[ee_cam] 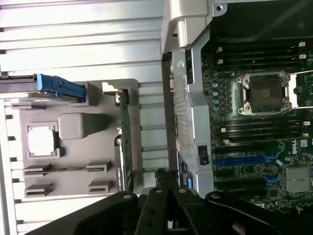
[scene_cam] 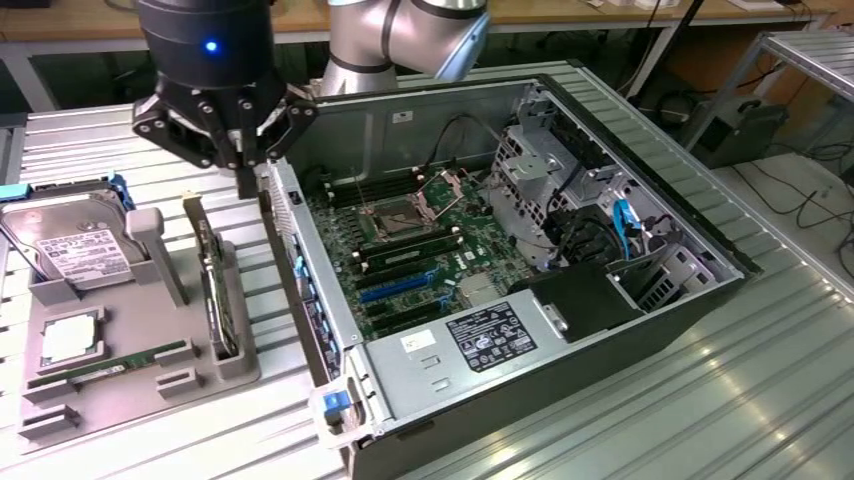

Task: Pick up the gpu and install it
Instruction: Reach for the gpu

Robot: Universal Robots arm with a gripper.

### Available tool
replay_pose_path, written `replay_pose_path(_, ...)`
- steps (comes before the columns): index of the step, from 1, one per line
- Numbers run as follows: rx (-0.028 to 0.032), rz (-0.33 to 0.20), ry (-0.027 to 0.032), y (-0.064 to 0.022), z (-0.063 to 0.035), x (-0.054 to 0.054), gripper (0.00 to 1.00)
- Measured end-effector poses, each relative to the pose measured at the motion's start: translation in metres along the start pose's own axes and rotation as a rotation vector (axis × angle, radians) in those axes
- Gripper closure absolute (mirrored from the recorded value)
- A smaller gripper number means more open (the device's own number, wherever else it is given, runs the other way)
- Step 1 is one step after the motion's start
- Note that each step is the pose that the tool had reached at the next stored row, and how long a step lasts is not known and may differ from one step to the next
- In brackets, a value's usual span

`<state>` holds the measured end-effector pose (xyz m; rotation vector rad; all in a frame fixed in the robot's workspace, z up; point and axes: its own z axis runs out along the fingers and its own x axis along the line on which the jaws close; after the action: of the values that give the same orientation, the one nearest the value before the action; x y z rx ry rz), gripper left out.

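The end effector (scene_cam: 247,182) hangs over the gap between the grey holder (scene_cam: 140,340) and the open computer case (scene_cam: 400,120), fingers drawn narrow and gripping nothing. The gpu (scene_cam: 206,275) stands on edge in the holder's slot at the exterior view's left, just beside the case — not yet lifted. A clean pick likely wants the fingers spread and squared to the card's top edge. The wrist view looks down along that thin edge; the exterior view gives the height between the 2.
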<state>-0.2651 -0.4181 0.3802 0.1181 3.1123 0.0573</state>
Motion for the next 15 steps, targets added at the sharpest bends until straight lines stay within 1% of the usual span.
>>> replay_pose_path(2, 0.0021, 0.0, 0.0, -0.001, 0.0014, 0.009, 0.89)
replay_pose_path(3, 0.0037, 0.0, -0.0001, -0.0019, 0.0033, 0.018, 0.89)
replay_pose_path(8, 0.0054, 0.0, -0.0006, -0.0037, 0.0109, 0.041, 0.89)
replay_pose_path(15, 0.0059, 0.0, -0.0003, -0.0037, 0.0109, 0.041, 0.89)
